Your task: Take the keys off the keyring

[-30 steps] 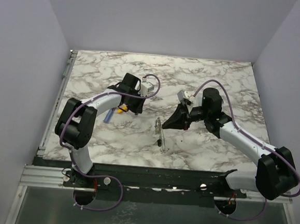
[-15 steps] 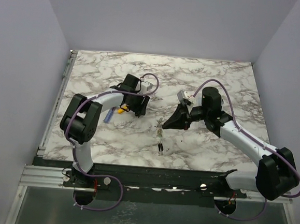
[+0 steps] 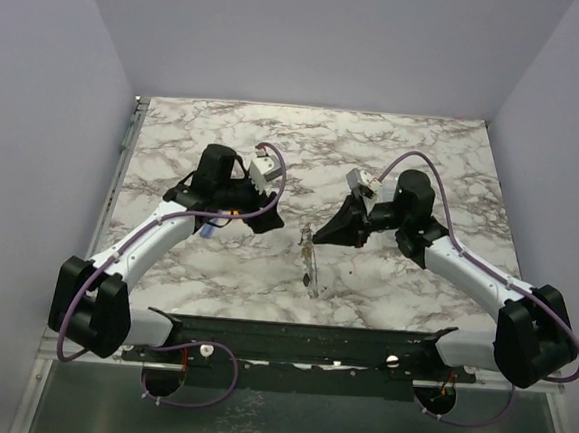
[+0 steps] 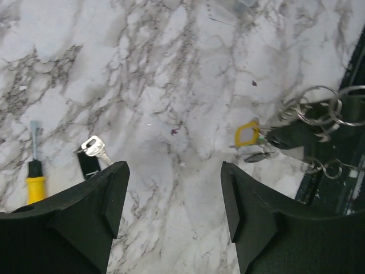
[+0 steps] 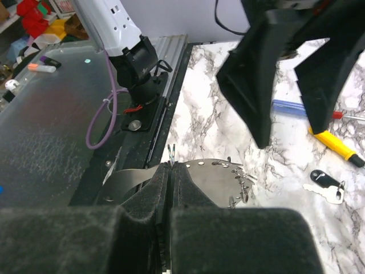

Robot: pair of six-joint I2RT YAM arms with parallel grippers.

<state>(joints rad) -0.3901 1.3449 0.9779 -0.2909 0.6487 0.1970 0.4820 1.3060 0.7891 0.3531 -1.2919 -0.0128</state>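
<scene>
My left gripper is open above bare marble, nothing between its fingers. A black-headed key with a silver blade lies loose on the table just left of it, and shows again as the black key in the right wrist view. My right gripper is shut on the keyring, a metal plate hung with small rings. Seen from above, the keyring dangles below the right gripper. A yellow-tagged key still hangs from it. The left gripper hovers just left of the keyring.
A yellow-handled stick lies left of the black key. The blue stick and yellow stick lie together behind it. The table's dark front rail runs below the keyring.
The left gripper has opened and let the black key drop onto the table. Its arm has swung back to the left. The right gripper has kept its grip on the keyring.
</scene>
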